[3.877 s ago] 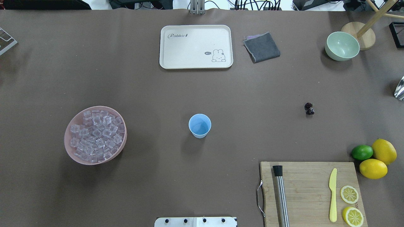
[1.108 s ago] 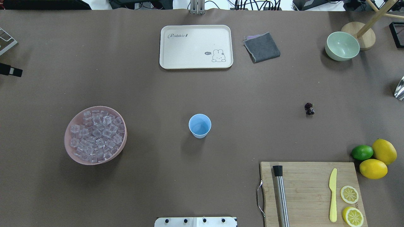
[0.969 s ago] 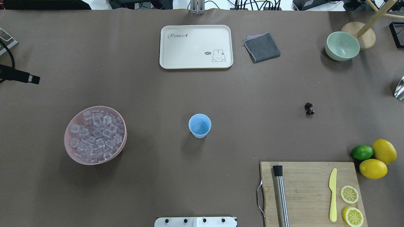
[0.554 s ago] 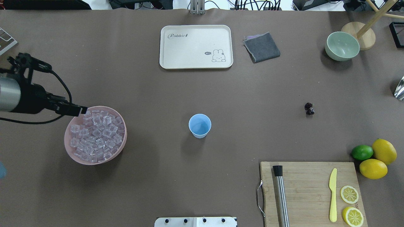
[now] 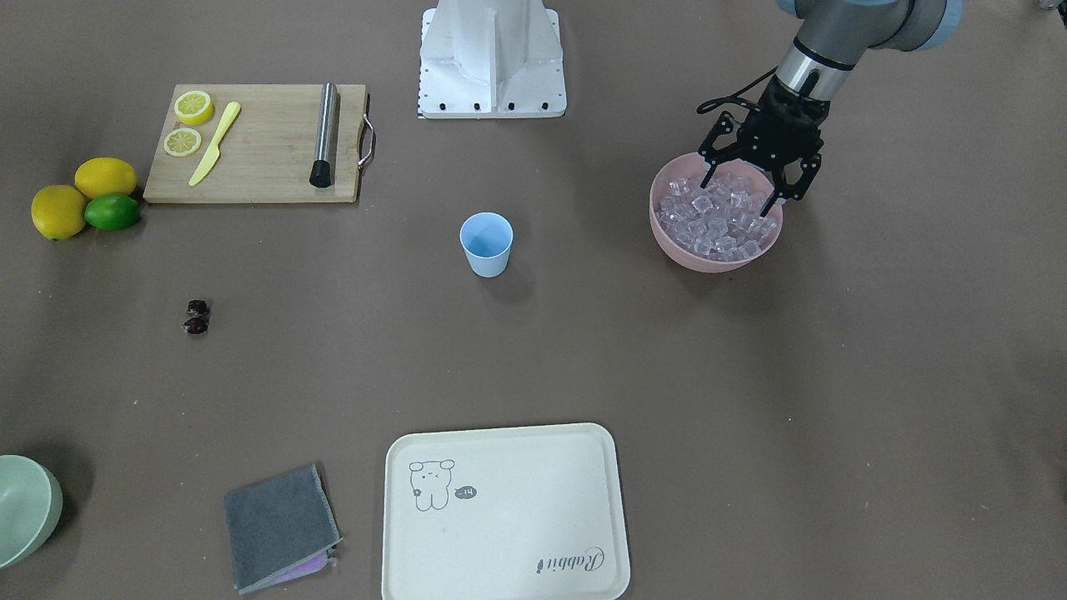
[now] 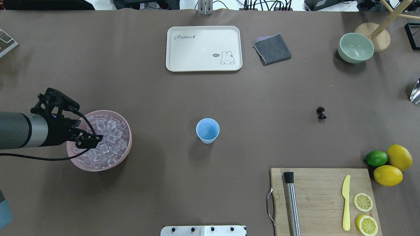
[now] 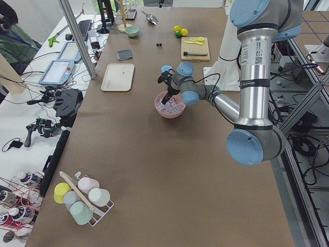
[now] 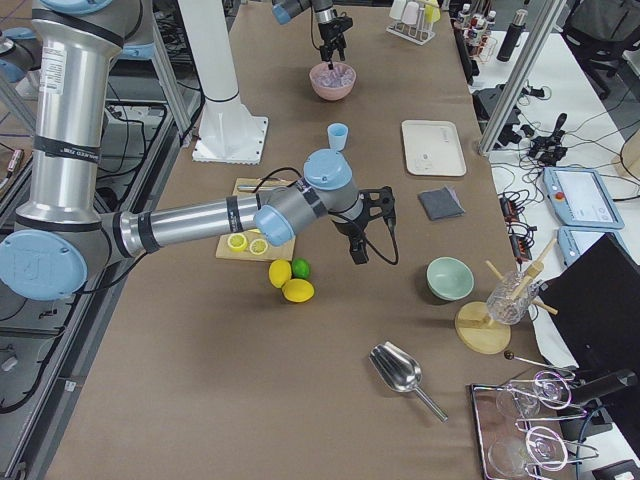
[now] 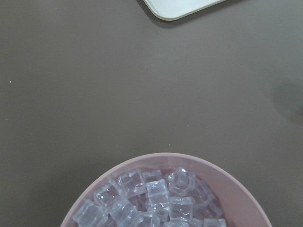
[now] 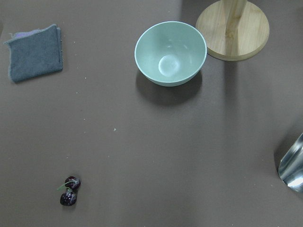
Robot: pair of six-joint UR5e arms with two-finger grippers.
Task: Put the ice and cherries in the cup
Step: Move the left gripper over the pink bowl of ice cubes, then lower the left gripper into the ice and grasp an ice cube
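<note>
Ice fills the pink bowl on the table's left, and the left gripper hangs over the heap with its fingers spread apart. The cup stands upright at centre, mouth up. Farther right lie the cherries, the pair lined up pointing away from the robot. The right gripper is apart.

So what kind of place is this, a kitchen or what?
Most likely a robotics lab, not a kitchen: a large industrial robot arm is mounted at a long table, control tablets sit alongside, and the ice, cup and cutting board look staged as props.
</note>
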